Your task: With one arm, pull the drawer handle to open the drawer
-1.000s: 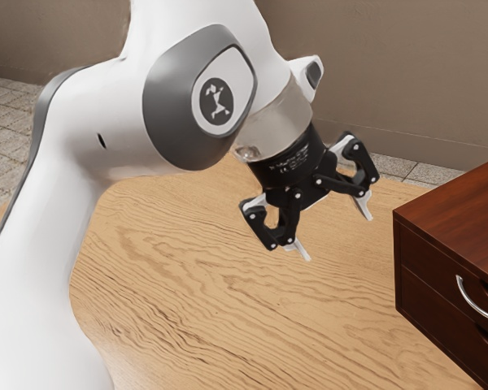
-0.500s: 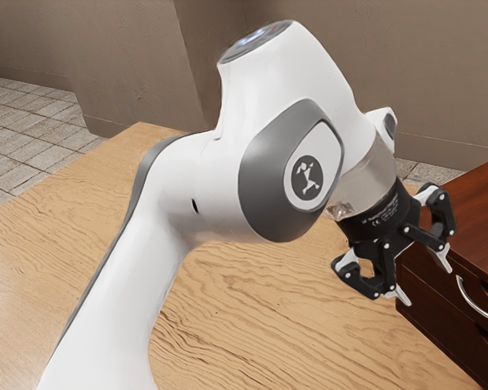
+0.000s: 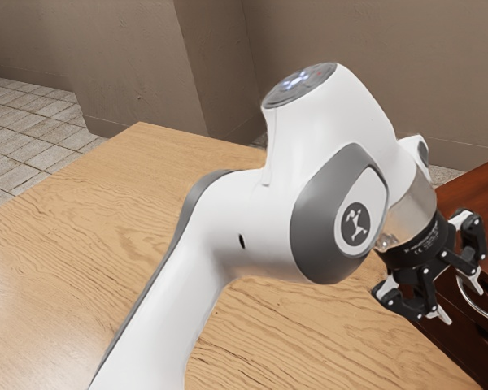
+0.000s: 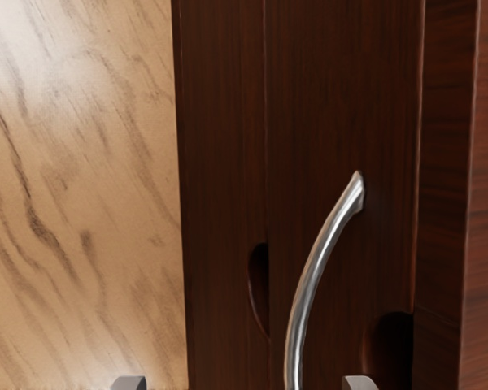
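Wooden tabletop (image 3: 106, 211), dark drawer (image 4: 342, 106) at far end. Pincer (image 3: 457, 299) has swung across to drawer front, spread wide, handle (image 4: 311, 284) lined up between fingers. No grip yet; closing likely next.

end effector (image 3: 458, 301) moved to ext. view's right, now just by drawer handle (image 4: 317, 276).

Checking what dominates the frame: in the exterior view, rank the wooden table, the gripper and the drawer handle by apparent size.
1. wooden table
2. gripper
3. drawer handle, only partly visible
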Available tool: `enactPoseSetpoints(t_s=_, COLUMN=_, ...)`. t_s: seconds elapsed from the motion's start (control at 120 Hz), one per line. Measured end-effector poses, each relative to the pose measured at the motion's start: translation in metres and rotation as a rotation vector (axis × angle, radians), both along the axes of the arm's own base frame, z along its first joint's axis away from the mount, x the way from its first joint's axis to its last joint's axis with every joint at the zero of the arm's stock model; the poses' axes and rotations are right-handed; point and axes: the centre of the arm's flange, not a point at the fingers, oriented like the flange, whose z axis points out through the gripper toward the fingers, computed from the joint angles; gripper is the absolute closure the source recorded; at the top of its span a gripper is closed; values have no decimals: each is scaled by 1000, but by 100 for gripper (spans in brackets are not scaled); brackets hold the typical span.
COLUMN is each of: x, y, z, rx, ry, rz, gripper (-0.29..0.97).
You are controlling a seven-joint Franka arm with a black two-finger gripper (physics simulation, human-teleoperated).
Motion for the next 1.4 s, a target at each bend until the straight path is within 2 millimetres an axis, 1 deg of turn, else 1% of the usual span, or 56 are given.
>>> enactPoseSetpoints(t_s=0.142, x=2, y=-7, z=-9, rx=-4, ry=6, rz=4, gripper=44)
enactPoseSetpoints(t_s=0.5, x=7, y=-13, z=-17, rx=-6, ry=-11, rz=21, gripper=48)
enactPoseSetpoints(t_s=0.658, x=9, y=-19, z=-30, rx=-6, ry=-2, rz=20, gripper=49)
enactPoseSetpoints(t_s=0.908, x=10, y=-22, z=-34, rx=-6, ry=-4, rz=21, gripper=51)
enactPoseSetpoints(t_s=1.133, x=12, y=-18, z=-34, rx=-3, ry=-7, rz=29, gripper=55)
enactPoseSetpoints(t_s=1.292, x=14, y=-8, z=-39, rx=-4, ry=-3, rz=49, gripper=57)
enactPoseSetpoints(t_s=1.4, x=14, y=-7, z=-39, rx=-3, ry=-5, rz=51, gripper=59)
